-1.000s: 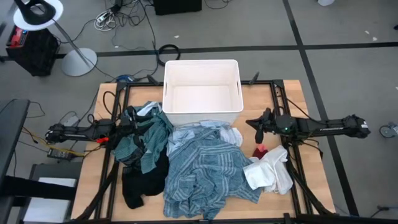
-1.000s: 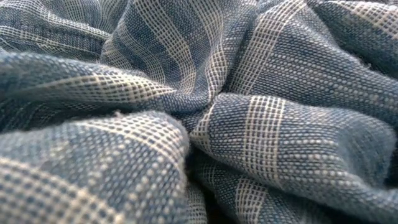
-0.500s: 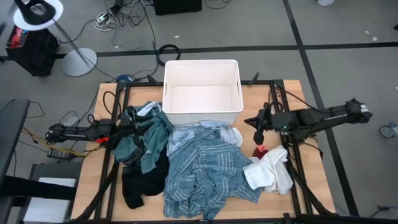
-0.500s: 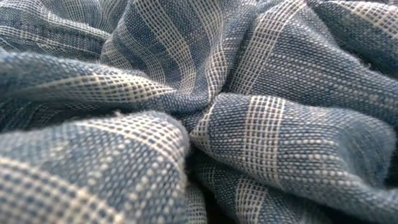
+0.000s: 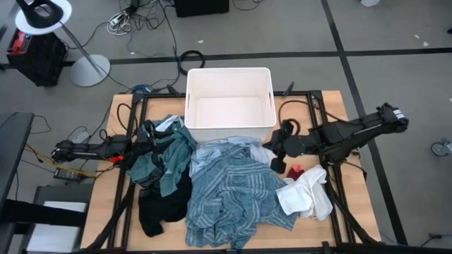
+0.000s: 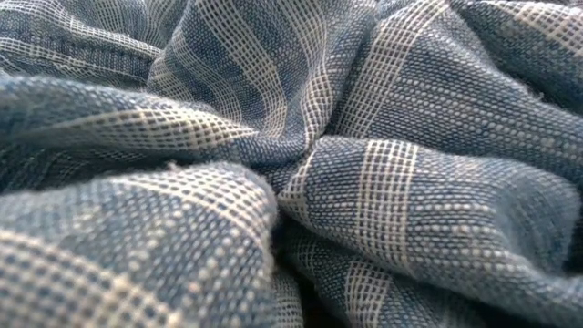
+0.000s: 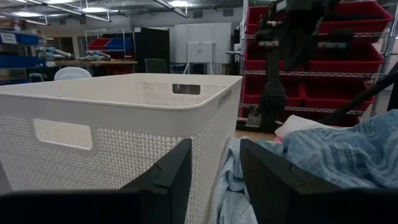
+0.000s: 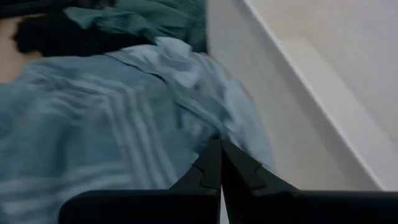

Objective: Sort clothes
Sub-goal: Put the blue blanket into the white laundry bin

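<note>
While I watch the high view, my right gripper (image 5: 277, 152) sits right of centre in the frame, just below the lower right corner of the white bin (image 5: 229, 106), over the upper right edge of the blue-grey striped shirt (image 5: 236, 190); in the right wrist view its fingers (image 8: 217, 171) meet with no gap and I see nothing pinched between them. The striped shirt is spread across the lower middle of the table (image 5: 332, 106), and it fills the whole low view (image 6: 291, 164) edge to edge. The teal plaid shirt (image 5: 164, 159) is bunched left of centre, touching the striped one, with the black piece (image 5: 157, 208) running down from it toward the lower left. A white piece (image 5: 305, 194) lies at the lower right, just beside the striped shirt, and a small red piece (image 5: 296, 171) sits just above it, near my right gripper. My left gripper (image 5: 145, 141) rests at the left of the frame on the teal plaid pile; in the left wrist view its fingers (image 7: 168, 180) stand apart with a narrow gap, nothing between them, pointed at the bin wall (image 7: 118, 130) with striped cloth (image 7: 336, 149) at the right of that frame and the right arm (image 7: 286, 56) upright behind it. The bin holds no cloth that I can see.
</note>
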Tool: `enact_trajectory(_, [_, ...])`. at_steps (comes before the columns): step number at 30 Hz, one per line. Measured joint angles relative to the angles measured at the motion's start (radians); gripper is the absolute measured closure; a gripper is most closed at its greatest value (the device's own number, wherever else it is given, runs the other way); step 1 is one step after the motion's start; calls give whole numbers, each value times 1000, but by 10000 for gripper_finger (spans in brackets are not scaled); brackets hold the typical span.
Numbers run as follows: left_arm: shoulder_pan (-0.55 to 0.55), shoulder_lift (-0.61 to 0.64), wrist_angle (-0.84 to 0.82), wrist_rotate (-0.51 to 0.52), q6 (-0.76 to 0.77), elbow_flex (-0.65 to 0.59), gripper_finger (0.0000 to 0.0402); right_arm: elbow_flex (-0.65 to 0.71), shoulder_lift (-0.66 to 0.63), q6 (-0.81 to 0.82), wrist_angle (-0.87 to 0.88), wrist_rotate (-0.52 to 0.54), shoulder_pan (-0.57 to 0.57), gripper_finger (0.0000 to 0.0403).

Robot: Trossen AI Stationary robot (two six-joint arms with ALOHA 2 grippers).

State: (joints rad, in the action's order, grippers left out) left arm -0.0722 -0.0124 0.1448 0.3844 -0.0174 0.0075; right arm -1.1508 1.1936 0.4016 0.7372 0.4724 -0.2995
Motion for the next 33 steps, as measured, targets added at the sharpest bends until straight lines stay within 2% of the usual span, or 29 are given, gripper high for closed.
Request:
enact_trajectory(9, [0,0,0,0,0,0,259,-183,180,-10,1,-82,-8,388])
enact_trajectory(14, [0,0,0,0,0,0,259,-266,263,-10,47,-133,3,363])
enact_trajectory(19, [0,0,0,0,0,0,259,-306,324,-1,41,-203,9,312])
enact_trajectory(28, [0,0,0,0,0,0,259,-316,358,24,37,-336,6,187])
enact_trajectory(33, [0,0,0,0,0,0,259,-316,358,16,37,-347,-1,135])
